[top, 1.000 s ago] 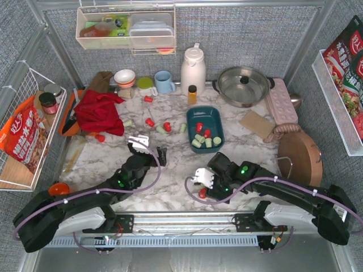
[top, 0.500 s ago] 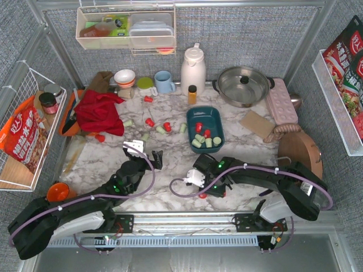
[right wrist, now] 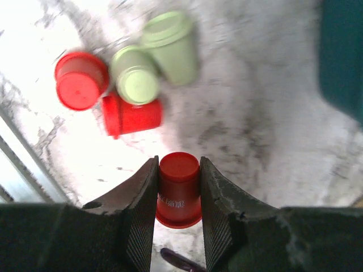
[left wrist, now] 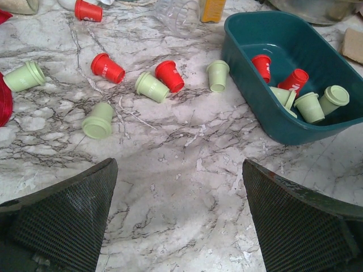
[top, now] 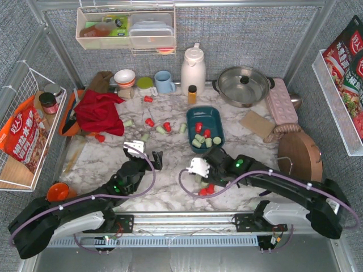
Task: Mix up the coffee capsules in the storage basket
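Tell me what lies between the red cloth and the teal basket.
Loose capsules, red and pale green, lie scattered between the cloth and the basket; the top view shows this.

red cloth [top: 99, 110], white jug [top: 193, 69], steel pot [top: 243, 85], blue mug [top: 164, 81], amber bottle [top: 192, 94]

Marble table [top: 102, 156], teal storage basket [top: 211, 114], scattered coffee capsules [top: 150, 122], red cloth [top: 99, 110], pot [top: 244, 85]

Left gripper [left wrist: 178, 170] open, right gripper [right wrist: 178, 161] loaded.
Left jaws stand fully apart; both arms reach forward from their bases. Right fingers [right wrist: 142, 195] clamp a red capsule [right wrist: 178, 195] between them, wrist above it.
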`<state>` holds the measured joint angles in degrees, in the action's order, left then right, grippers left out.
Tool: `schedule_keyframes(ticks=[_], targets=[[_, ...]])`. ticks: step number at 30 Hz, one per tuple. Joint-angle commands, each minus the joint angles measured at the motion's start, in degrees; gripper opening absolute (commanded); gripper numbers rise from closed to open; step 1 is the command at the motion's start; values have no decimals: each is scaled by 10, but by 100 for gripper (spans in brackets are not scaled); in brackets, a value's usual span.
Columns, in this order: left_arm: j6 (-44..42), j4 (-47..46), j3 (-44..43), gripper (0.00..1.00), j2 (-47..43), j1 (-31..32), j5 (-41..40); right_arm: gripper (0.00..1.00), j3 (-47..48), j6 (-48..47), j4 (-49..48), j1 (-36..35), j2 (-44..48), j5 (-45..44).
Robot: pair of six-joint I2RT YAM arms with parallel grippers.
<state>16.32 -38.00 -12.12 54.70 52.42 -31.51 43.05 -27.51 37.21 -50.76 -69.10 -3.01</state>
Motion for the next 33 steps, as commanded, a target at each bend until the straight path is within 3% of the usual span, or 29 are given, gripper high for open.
schedule_keyframes(ticks=[1,5,9,14,22,29,33], targets=[[7,0,-1,99,3,0,7,18,25,-10,-48,31,55,-26],[19,5,0,99,10,0,13,18,23,22,-220,104,68,-2],[28,28,-14,99,16,0,25,18,38,87,-378,166,5,32],[38,65,-23,99,11,0,28,22,83,143,-479,205,-98,33],[43,65,-7,99,-10,1,14,38,136,211,-427,216,-186,-33],[33,70,-23,99,6,1,15,67,178,233,-360,217,-190,-70],[36,64,-24,99,14,0,21,68,199,257,-267,215,-170,-64]])
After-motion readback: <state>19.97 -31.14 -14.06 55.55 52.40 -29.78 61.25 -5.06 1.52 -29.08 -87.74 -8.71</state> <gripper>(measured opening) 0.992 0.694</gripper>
